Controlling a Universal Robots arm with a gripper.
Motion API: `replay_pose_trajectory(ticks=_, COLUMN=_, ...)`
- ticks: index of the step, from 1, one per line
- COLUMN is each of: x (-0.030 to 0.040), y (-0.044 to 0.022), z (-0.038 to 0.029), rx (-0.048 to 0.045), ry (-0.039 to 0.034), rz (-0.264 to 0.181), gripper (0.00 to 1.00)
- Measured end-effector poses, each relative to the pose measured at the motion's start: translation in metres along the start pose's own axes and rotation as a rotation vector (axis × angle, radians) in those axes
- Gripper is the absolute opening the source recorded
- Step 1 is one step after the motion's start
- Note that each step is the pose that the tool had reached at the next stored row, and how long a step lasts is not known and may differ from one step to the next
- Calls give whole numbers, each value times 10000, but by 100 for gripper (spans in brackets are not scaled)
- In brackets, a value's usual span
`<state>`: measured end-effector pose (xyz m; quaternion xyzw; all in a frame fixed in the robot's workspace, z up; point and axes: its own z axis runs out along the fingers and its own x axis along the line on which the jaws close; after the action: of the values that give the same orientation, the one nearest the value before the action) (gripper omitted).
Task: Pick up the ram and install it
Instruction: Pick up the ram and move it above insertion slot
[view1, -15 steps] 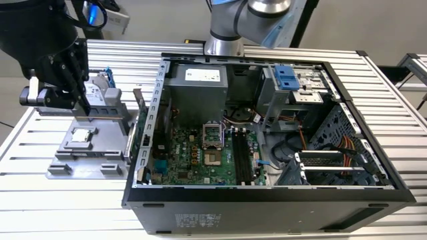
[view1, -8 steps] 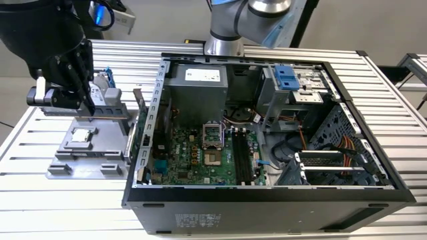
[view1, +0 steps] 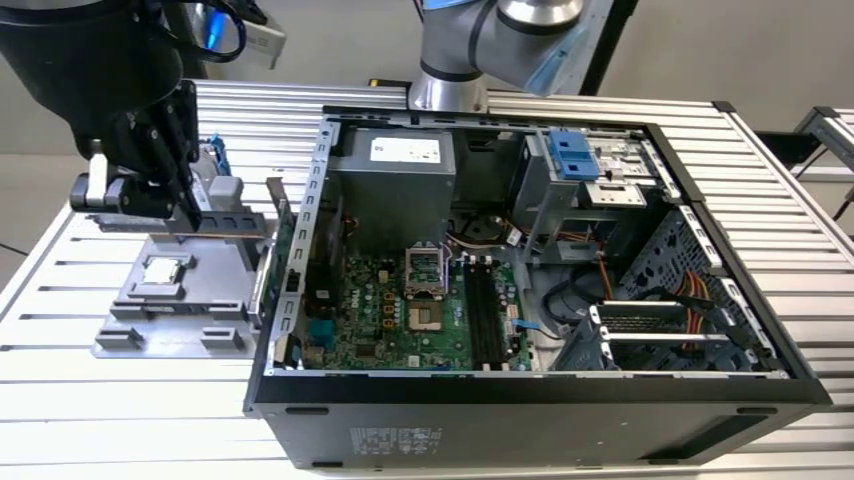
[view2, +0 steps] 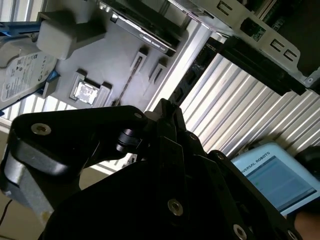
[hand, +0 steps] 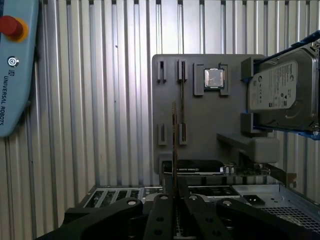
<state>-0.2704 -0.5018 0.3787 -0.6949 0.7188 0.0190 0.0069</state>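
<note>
In the first wrist view, the ram (hand: 174, 145) is a thin stick seen edge-on, standing out from between the fingertips. My gripper (hand: 175, 192) is shut on it, above the grey parts fixture (hand: 200, 120) and a little off the fixture's narrow ram slot (hand: 181, 100). In the exterior view my black gripper (view1: 180, 200) hangs over the same fixture (view1: 174, 320), on the exterior view's left of the open computer case (view1: 534, 385). The long black motherboard slots (view1: 483, 310) lie inside the case. The second wrist view shows the gripper body (view2: 165, 150) from behind.
On the fixture sit a silver hard drive with blue rails (hand: 280, 90), a square processor chip (hand: 214, 78) and a black card (hand: 200, 167) near the case wall. A teach pendant (hand: 15, 75) lies on the ribbed metal table. The arm's base (view1: 447, 85) stands behind the case.
</note>
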Motion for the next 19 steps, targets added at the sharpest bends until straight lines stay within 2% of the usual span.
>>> replay_pose_trajectory(ticks=4, x=-1, y=-31, z=0, rx=1, ry=-1, rz=-1, gripper=0)
replay_pose_trajectory(ticks=14, x=-2, y=-40, z=-1, rx=0, ry=0, rz=0, gripper=0)
replay_pose_trajectory(ticks=19, x=-3, y=-83, z=-2, rx=0, ry=1, rz=0, gripper=0)
